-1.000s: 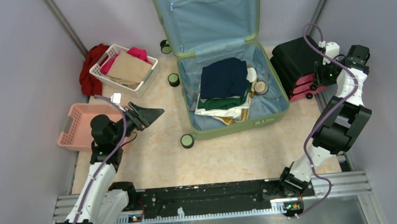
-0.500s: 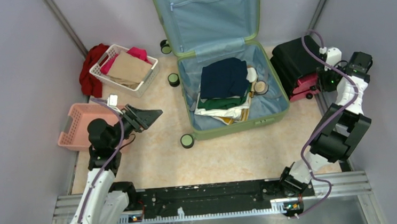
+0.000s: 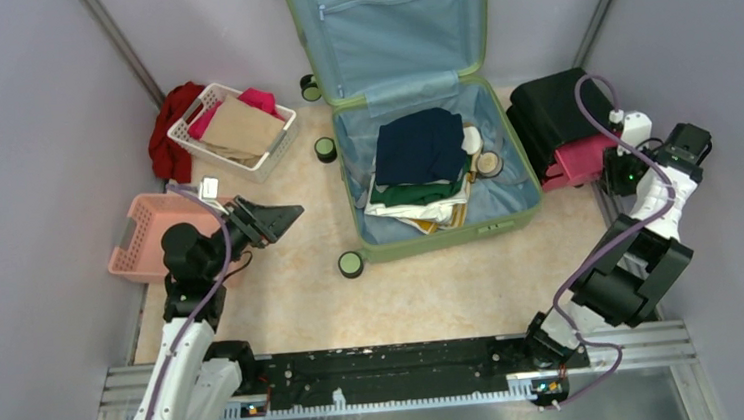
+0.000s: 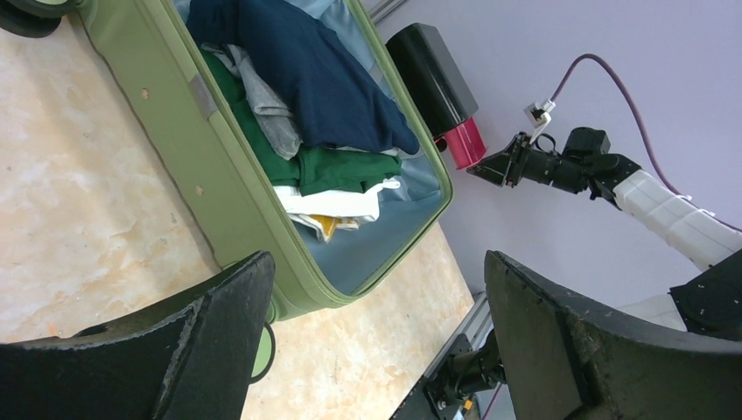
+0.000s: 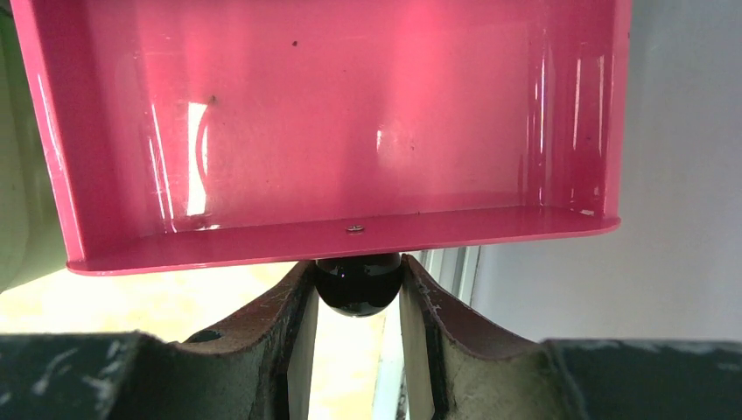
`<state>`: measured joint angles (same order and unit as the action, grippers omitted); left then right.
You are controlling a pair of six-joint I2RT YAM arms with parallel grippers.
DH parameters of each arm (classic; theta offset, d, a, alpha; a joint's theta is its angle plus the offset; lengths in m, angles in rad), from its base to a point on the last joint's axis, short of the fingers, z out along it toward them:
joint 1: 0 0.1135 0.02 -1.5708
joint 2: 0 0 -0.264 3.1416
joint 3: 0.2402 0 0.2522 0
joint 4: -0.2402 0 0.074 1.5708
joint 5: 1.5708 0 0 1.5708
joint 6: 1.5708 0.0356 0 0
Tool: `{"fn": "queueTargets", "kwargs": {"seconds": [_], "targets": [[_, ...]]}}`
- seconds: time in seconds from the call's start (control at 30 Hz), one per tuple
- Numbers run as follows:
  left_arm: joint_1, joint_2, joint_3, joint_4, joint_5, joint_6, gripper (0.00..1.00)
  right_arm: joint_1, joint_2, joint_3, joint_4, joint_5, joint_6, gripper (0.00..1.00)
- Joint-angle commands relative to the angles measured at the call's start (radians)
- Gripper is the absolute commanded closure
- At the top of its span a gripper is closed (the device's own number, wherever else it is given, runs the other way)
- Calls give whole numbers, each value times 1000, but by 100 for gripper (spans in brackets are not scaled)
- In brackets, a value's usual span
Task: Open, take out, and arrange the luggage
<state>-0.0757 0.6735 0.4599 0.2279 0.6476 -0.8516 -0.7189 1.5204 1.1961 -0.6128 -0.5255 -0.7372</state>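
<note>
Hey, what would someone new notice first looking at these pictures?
The luggage dominates: a sage-green suitcase lying open at the back centre, lid raised, folded clothes stacked inside. At the right, the right hand is shut on the black knob of a pink drawer jutting from a black case stack. The left hand hangs open beside a pink basket.

Luggage [image 3: 430,238] lid cropped above; lower clothes [image 3: 416,208] seemingly buried.
</note>
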Motion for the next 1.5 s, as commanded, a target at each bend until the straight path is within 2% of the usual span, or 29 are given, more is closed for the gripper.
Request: {"fn": "queueTargets", "kwargs": {"seconds": [0.0, 0.3, 0.5, 0.8, 1.03, 1.2, 1.33, 1.47], "targets": [[5, -16, 8, 20, 0, 15, 5, -18, -70, -38, -41, -37, -6, 100], [5, 10, 26, 34, 10, 12, 5, -49, -94, -80, -53, -31, -12, 98], [5, 25, 34, 45, 17, 6, 5, -53, -105, -81, -73, -41, -29, 69], [5, 26, 29, 58, 19, 5, 4, -104, -194, -33, -193, -88, -95, 35], [5, 41, 54, 71, 35, 20, 4, -106, -231, 46, -333, -175, -129, 33], [5, 50, 78, 80, 41, 76, 2, -99, -232, 149, -509, -366, -228, 32], [5, 95, 137, 48, 67, 174, 1, -7, -237, 197, -569, -478, -309, 32], [5, 170, 246, -48, 118, 305, 1, 139, -263, 182, -500, -545, -327, 29]]}}
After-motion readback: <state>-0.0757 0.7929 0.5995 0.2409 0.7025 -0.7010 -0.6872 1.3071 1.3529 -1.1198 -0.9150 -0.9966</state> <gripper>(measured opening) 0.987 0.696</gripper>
